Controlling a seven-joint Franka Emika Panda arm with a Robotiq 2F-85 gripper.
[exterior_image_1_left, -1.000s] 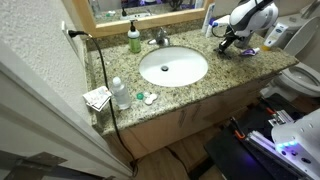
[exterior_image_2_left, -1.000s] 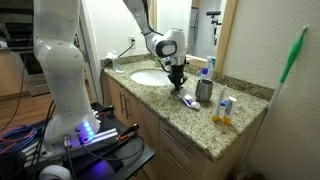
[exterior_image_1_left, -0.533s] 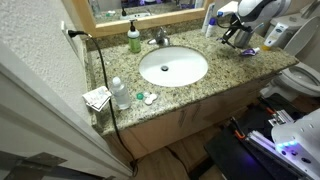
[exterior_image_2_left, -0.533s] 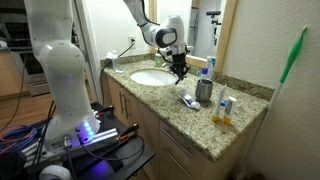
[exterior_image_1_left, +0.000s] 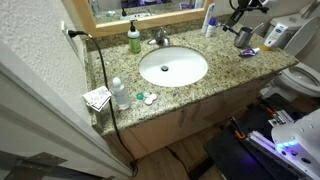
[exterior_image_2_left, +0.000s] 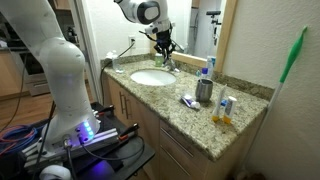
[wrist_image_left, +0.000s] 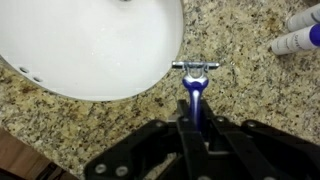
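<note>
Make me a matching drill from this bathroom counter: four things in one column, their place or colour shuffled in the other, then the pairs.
Things:
1. razor
2. soap bottle
3. cup
4. cable

Descriptions:
A. black, hangs over the counter edge
B. clamped in the gripper
C. green, beside the faucet
D. grey, stands upright

Pairs: 1-B, 2-C, 3-D, 4-A
</note>
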